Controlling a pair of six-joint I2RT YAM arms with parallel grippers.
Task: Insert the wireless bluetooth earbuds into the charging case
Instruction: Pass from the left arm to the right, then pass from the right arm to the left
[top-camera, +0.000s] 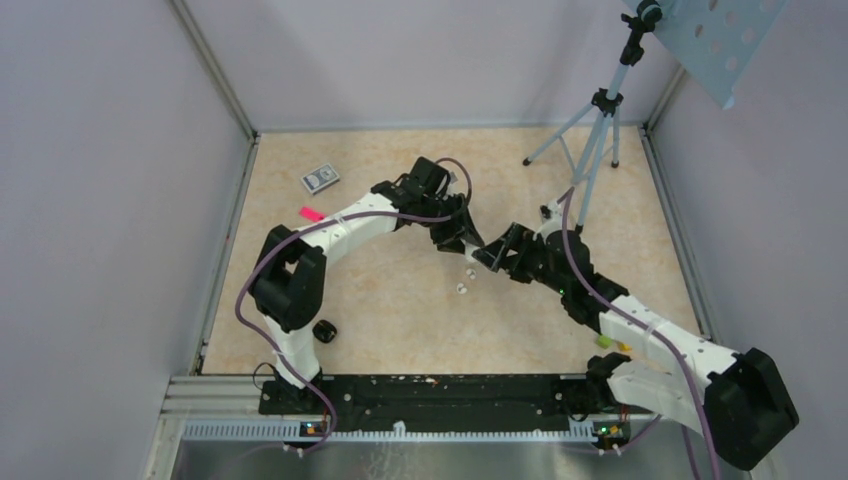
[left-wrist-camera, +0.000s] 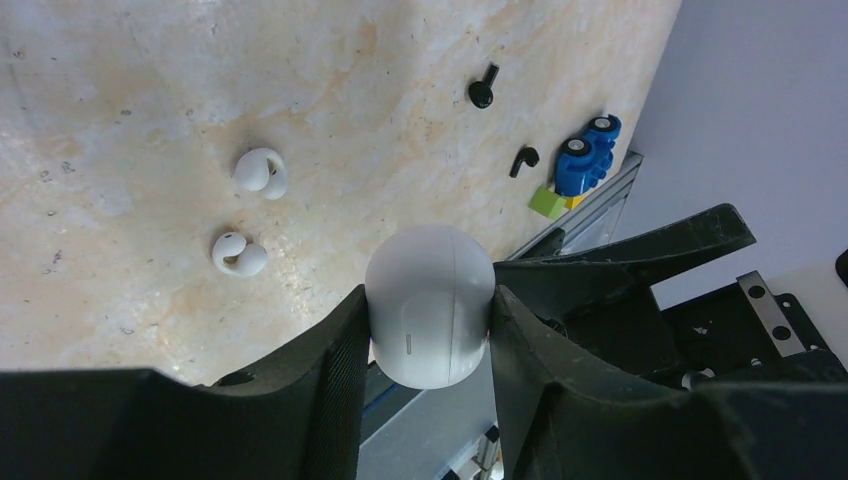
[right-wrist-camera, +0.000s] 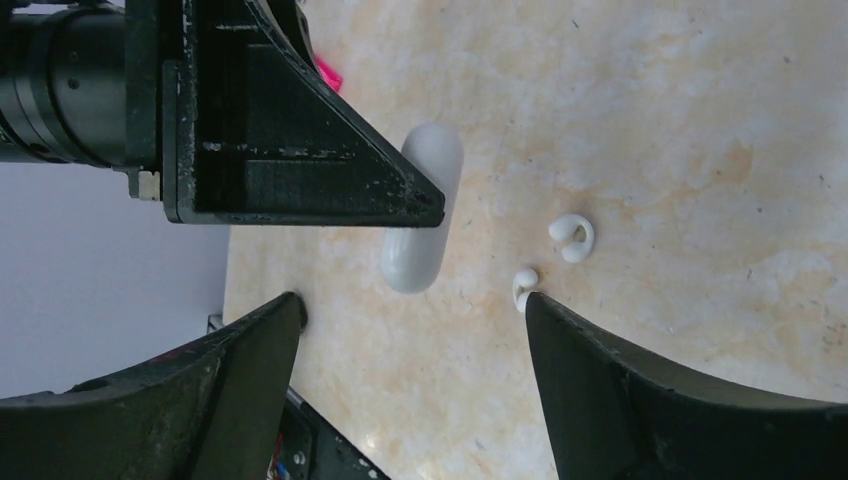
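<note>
My left gripper (top-camera: 467, 238) is shut on a closed white charging case (left-wrist-camera: 430, 305) and holds it above the table; the case also shows in the right wrist view (right-wrist-camera: 422, 210). Two white earbuds (left-wrist-camera: 261, 172) (left-wrist-camera: 238, 254) lie on the table just below it, and they show in the top view (top-camera: 466, 280) and the right wrist view (right-wrist-camera: 573, 237) (right-wrist-camera: 522, 287). My right gripper (right-wrist-camera: 410, 305) is open and empty, facing the case, its fingertips well above the white buds. Two black earbuds (left-wrist-camera: 484, 90) (left-wrist-camera: 523, 160) lie farther off.
Blue (left-wrist-camera: 585, 165) and green (left-wrist-camera: 548, 202) toy blocks sit near the black buds by the front rail. A card box (top-camera: 320, 178) and a pink piece (top-camera: 311, 213) lie back left. A small black rounded object (top-camera: 324, 330) sits near the left base. A tripod (top-camera: 590, 150) stands back right.
</note>
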